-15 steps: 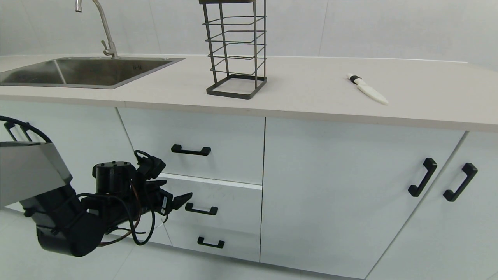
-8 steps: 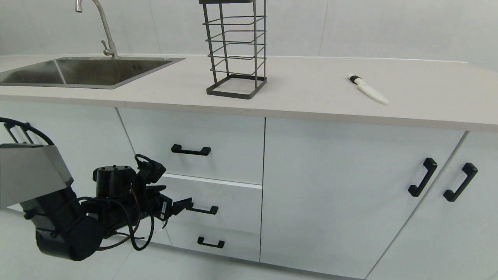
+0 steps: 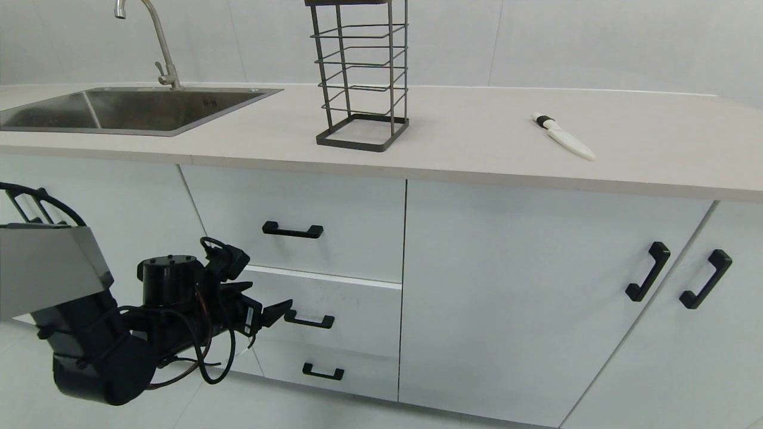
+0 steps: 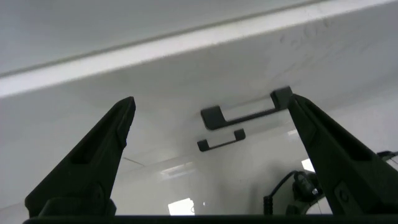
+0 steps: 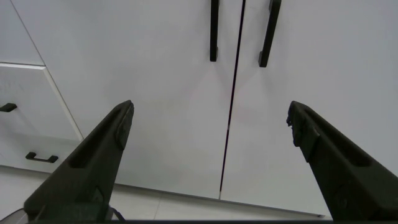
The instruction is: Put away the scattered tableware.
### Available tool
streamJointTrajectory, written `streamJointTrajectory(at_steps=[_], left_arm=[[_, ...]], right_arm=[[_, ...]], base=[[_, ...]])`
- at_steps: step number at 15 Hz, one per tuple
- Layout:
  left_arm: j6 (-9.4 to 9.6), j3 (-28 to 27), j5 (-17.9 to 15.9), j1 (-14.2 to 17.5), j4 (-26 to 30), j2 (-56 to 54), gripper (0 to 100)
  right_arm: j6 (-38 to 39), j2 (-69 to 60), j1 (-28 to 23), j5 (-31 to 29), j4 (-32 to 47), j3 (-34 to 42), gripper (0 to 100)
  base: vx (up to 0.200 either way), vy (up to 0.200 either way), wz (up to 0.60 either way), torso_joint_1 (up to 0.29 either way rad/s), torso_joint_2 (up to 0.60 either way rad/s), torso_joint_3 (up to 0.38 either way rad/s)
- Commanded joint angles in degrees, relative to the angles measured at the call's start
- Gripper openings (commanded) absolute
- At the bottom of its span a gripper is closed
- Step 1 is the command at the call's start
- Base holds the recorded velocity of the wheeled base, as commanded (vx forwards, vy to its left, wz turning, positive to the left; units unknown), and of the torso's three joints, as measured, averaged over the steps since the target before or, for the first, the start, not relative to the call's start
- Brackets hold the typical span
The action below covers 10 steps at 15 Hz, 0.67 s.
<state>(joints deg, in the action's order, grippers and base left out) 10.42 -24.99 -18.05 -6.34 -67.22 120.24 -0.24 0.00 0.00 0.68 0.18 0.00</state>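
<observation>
A white knife (image 3: 563,137) with a black band on its handle lies on the counter (image 3: 477,149) at the right. My left gripper (image 3: 280,310) is low in front of the drawer stack, its tips just left of the middle drawer's black handle (image 3: 308,322). In the left wrist view the gripper (image 4: 210,102) is open, and that handle (image 4: 247,112) shows between the fingers, a little beyond them. My right gripper (image 5: 210,109) is open and holds nothing. It faces two white cabinet doors with black handles (image 5: 213,31).
A tall black wire rack (image 3: 362,77) stands mid-counter, and a steel sink (image 3: 131,110) with a tap is at the back left. Three stacked drawers sit under the rack, and the bottom handle (image 3: 322,372) is below my left gripper. Cabinet doors with handles (image 3: 648,271) are on the right.
My left arm has sunk slightly and edged left; its tips stay next to the middle drawer handle. Nothing on the counter has moved.
</observation>
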Motion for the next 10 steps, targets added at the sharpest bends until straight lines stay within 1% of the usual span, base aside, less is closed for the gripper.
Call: streamJointTrajectory(at_steps=[1, 2, 4, 6, 8, 10], left_arm=[[-0.05, 2.9, -0.2, 0.1, -1.2, -2.6, 100], [-0.05, 3.5, -0.9, 0.3, -1.5, -2.9, 100], [-0.49, 2.9, -1.1, 0.8, -1.6, -1.4, 100], [-1.28, -1.0, -1.0, 0.8, -1.6, 2.6, 100], [-1.55, -4.4, -1.0, 0.9, -1.6, 5.3, 100], [-1.63, -4.8, -1.0, 0.8, -2.0, 6.0, 100]], right_arm=[[0.0, 0.1, 0.0, 0.0, 0.0, 0.0, 100], [0.0, 0.1, 0.0, 0.0, 0.0, 0.0, 100], [0.0, 0.1, 0.0, 0.1, 0.0, 0.0, 100], [0.0, 0.1, 0.0, 0.0, 0.0, 0.0, 100], [0.0, 0.1, 0.0, 0.0, 0.0, 0.0, 100], [0.0, 0.1, 0.0, 0.0, 0.0, 0.0, 100]], base=[[0.0, 0.0, 0.0, 0.0, 0.0, 0.0], [0.0, 0.0, 0.0, 0.0, 0.0, 0.0], [0.0, 0.0, 0.0, 0.0, 0.0, 0.0], [0.0, 0.0, 0.0, 0.0, 0.0, 0.0], [0.0, 0.0, 0.0, 0.0, 0.0, 0.0], [0.0, 0.0, 0.0, 0.0, 0.0, 0.0]])
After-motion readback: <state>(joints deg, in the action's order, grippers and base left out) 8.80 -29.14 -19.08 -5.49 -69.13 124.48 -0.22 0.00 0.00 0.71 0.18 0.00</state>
